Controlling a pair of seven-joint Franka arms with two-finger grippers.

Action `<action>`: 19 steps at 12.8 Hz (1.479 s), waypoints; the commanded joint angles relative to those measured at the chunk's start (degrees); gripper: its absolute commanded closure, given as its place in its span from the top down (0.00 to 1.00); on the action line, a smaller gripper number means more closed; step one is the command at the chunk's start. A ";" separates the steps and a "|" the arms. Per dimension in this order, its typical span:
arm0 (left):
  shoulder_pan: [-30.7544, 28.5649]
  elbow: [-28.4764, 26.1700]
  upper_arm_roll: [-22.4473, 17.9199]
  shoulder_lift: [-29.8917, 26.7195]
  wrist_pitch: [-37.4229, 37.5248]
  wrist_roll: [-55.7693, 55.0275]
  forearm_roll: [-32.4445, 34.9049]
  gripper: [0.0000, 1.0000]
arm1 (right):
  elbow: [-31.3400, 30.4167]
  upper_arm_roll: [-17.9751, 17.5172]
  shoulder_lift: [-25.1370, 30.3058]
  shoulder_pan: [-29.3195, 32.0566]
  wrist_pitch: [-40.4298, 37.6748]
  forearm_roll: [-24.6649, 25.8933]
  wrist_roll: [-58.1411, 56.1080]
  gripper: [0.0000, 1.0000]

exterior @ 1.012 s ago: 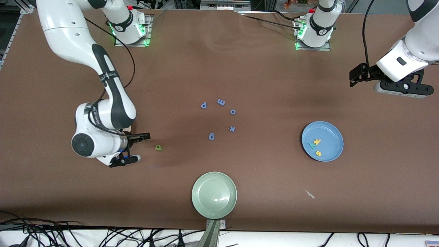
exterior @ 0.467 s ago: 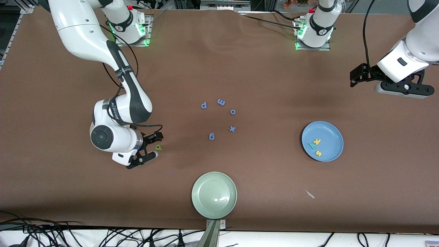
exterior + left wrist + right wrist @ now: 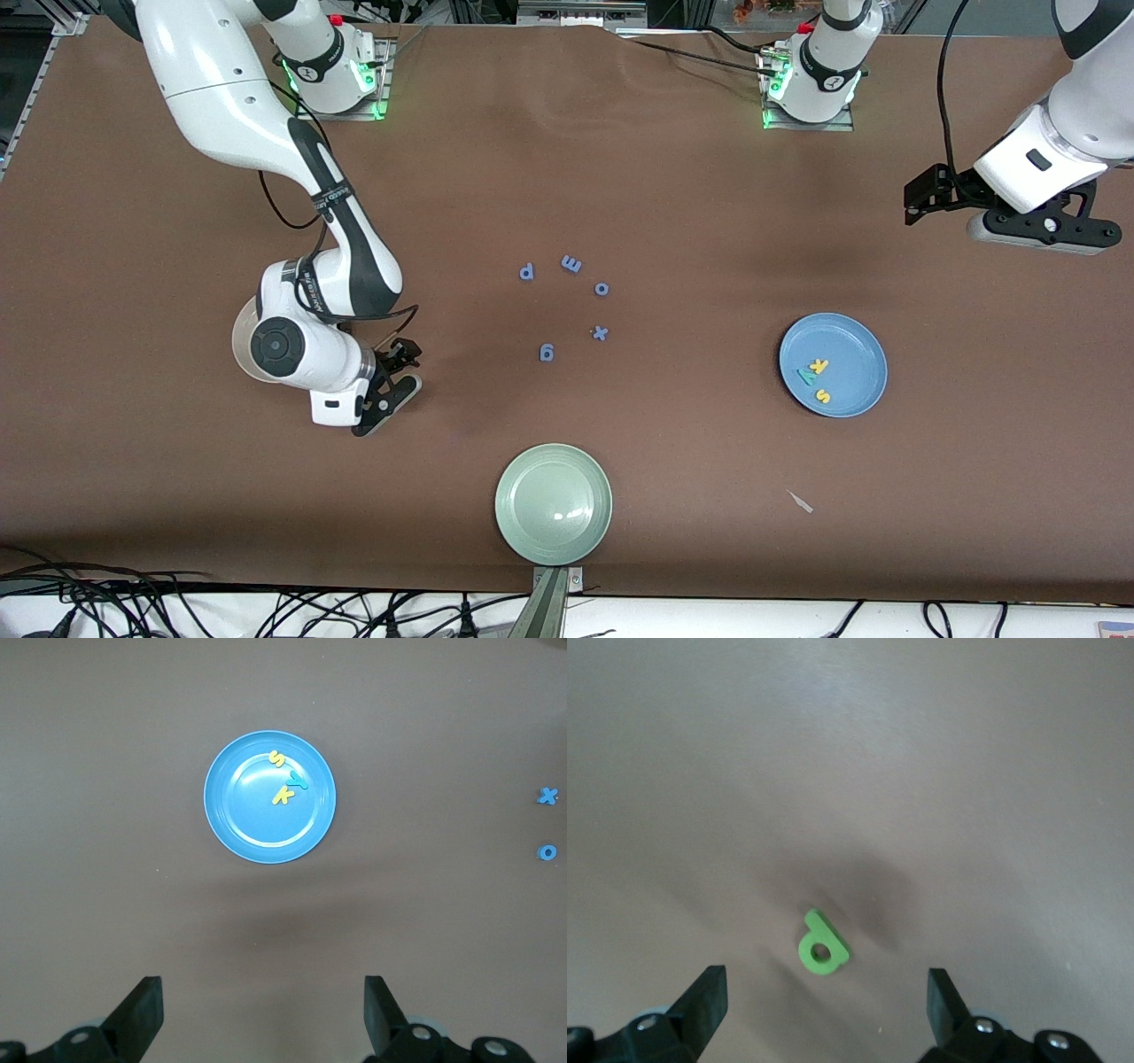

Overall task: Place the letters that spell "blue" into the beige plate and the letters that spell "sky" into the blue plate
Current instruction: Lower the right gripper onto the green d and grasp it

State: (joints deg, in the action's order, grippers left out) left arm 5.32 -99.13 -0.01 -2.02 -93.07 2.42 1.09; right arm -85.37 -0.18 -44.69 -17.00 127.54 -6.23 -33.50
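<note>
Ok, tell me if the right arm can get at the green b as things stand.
Probably yes: the right gripper hangs open right over the green b, which lies alone on bare table, nothing crowding it.

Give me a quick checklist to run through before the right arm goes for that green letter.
1. Right hand open: ok, fingers spread wide.
2. Right hand centred over the green b: ok, the letter sits between the fingers on the wrist view.
3. Green b lying flat on the table, apart from other letters: ok.
4. Beige plate located for the drop: ok, its rim shows behind the right arm, which hides most of it.
5. Sky letters in the blue plate: ok.
6. Left hand out of the way: ok, waiting open above the table at its arm's end.
</note>
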 commanded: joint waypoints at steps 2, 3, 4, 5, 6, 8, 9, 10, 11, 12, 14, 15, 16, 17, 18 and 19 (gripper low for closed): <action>-0.13 -0.54 -0.17 -0.79 -0.01 0.39 -1.35 1.00 | -3.56 0.00 0.30 -1.55 5.33 6.58 -1.92 1.00; -0.22 -0.63 -0.25 -0.79 -0.01 0.48 -1.35 1.00 | -4.88 0.00 0.48 -1.55 6.91 6.76 -2.44 1.00; -0.22 -0.63 -0.34 -0.79 -0.01 0.48 -1.35 1.00 | -5.33 0.00 0.56 -1.64 7.63 6.85 -3.06 0.99; -0.22 -0.63 -0.34 -0.79 -0.01 0.48 -1.35 1.00 | -5.42 0.00 0.65 -2.16 7.63 7.37 -3.06 0.99; -0.22 -0.63 -0.34 -0.79 0.08 0.48 -1.35 1.00 | -6.03 0.00 0.91 -2.51 7.63 7.98 -3.06 0.96; -0.22 -0.54 -0.34 -0.79 0.35 0.65 -1.35 1.00 | -7.00 0.00 1.44 -2.52 7.63 9.57 -3.06 0.85; -0.22 -0.54 -0.34 -0.79 0.35 0.65 -1.35 1.00 | -7.01 0.00 1.44 -2.52 7.63 9.66 -3.06 0.79; -0.39 -0.54 -0.34 -0.79 0.35 0.65 -1.35 1.00 | -7.09 0.00 1.44 -2.52 7.63 9.66 -3.15 0.75; -0.48 -0.54 -0.34 -0.70 0.35 0.65 -1.35 1.00 | -7.09 0.00 1.44 -2.52 7.55 9.75 -3.76 0.69; -0.48 -0.63 -0.26 -0.79 0.43 0.65 -1.44 1.00 | -7.09 0.00 1.44 -2.52 7.37 9.75 -4.29 0.65; -0.57 -0.63 -0.34 -0.70 0.43 0.65 -1.44 1.00 | -7.09 0.00 1.44 -2.52 7.54 9.66 -4.29 0.56; -1.09 -0.63 -0.26 -0.61 0.43 0.74 -1.44 1.00 | -7.01 0.00 1.44 -2.52 7.55 9.66 -4.29 0.51; -1.44 -0.63 -0.26 -0.35 0.43 0.65 -1.44 1.00 | -7.01 0.00 1.44 -2.52 7.55 9.66 -4.21 0.45; -1.54 -0.63 -0.26 -0.35 0.43 0.74 -1.44 1.00 | -7.01 -0.08 1.44 -2.52 7.55 9.66 -4.12 0.41; -1.45 -0.54 -0.26 -0.35 0.43 0.65 -1.44 1.00 | -7.01 -0.08 1.44 -2.52 7.55 9.66 -4.03 0.38; -1.45 -0.54 -0.26 -0.35 0.43 0.65 -1.44 1.00 | -7.01 -0.08 1.44 -2.52 7.55 9.66 -3.94 0.33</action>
State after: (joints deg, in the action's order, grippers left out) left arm 4.29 -99.27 -0.34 -1.85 -92.96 2.43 1.09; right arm -90.19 -0.11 -44.66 -19.52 134.26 2.76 -36.95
